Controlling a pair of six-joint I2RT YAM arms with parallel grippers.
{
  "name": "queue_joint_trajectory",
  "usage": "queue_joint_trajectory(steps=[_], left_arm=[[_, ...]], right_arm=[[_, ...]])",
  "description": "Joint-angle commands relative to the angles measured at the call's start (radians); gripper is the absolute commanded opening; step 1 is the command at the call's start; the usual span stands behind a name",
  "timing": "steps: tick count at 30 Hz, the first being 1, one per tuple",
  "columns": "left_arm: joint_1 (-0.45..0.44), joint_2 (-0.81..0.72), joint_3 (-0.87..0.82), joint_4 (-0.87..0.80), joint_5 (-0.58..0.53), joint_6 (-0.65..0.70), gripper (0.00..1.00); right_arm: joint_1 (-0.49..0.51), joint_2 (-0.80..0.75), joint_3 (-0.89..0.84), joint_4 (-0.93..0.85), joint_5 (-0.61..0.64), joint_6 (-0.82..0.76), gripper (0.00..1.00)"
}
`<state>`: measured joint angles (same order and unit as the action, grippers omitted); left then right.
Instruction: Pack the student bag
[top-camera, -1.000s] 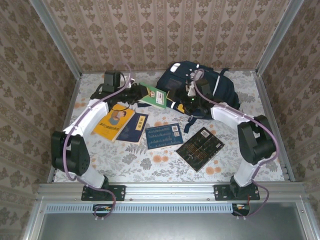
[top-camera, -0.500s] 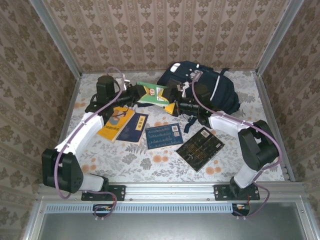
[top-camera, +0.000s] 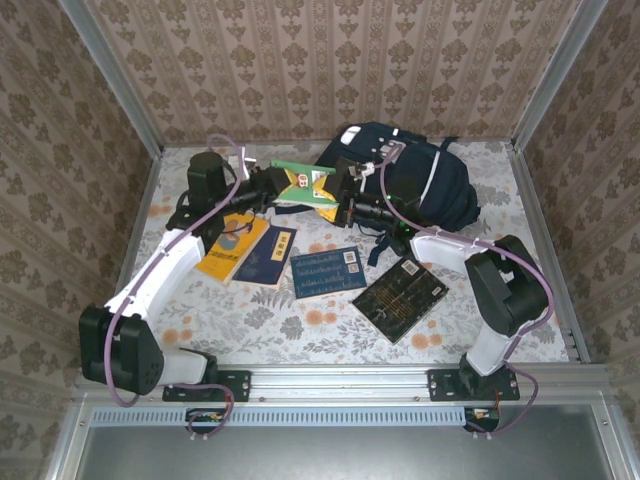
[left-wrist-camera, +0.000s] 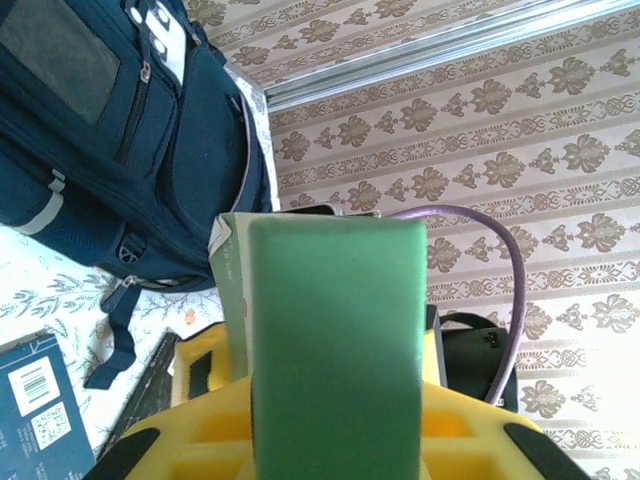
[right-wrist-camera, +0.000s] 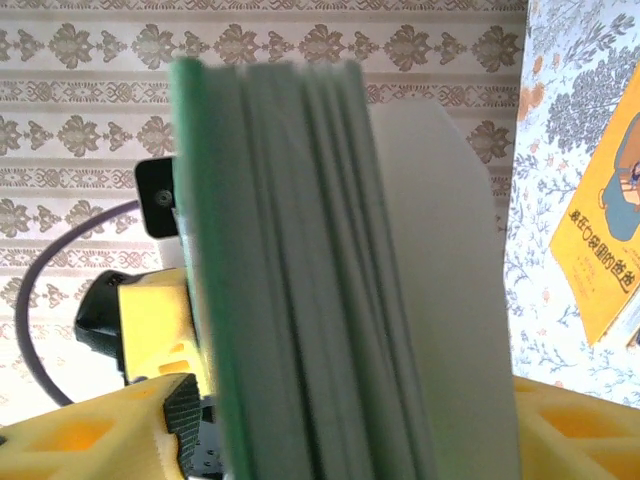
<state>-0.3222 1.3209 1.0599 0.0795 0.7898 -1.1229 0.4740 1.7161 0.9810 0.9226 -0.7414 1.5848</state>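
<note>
patterned wallpaper closes in a floral worktop, where the left tool is clamped on one end of a green book held clear of the surface. the right tool straddles the book's other end, page edges between its yellow fingers; whether it is gripping cannot be told. the student bag lies at the far right of the worktop, just behind the right tool. a yellow book, a navy book, a blue book and a black book lie flat nearer the arm bases.
</note>
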Motion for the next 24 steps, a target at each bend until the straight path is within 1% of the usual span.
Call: queue_joint_trajectory(steps=[1,4,11,16,20,22,24], left_arm=[[-0.006,-0.036,-0.011,0.040,0.020,0.000,0.02],[-0.006,-0.037,-0.009,0.019,0.017,0.019,0.02],[-0.005,-0.039,-0.016,0.000,0.029,0.040,0.02],[-0.025,-0.035,-0.024,0.022,0.049,0.034,0.02],[-0.041,-0.041,-0.024,0.026,0.057,0.033,0.02],[-0.043,-0.042,-0.030,0.043,0.062,0.020,0.02],[-0.043,-0.040,-0.040,0.069,0.069,-0.001,0.02]], right_arm=[[-0.004,-0.073,0.008,-0.006,0.005,-0.017,0.65],[-0.011,-0.108,0.005,-0.059,0.003,-0.052,0.58],[-0.043,-0.150,-0.022,-0.074,-0.001,-0.072,0.52],[-0.046,-0.142,-0.005,-0.072,-0.023,-0.080,0.50],[-0.052,-0.141,0.015,-0.101,-0.045,-0.116,0.49],[-0.054,-0.138,0.019,-0.113,-0.051,-0.129,0.44],[-0.054,-0.130,0.022,-0.098,-0.059,-0.125,0.41]])
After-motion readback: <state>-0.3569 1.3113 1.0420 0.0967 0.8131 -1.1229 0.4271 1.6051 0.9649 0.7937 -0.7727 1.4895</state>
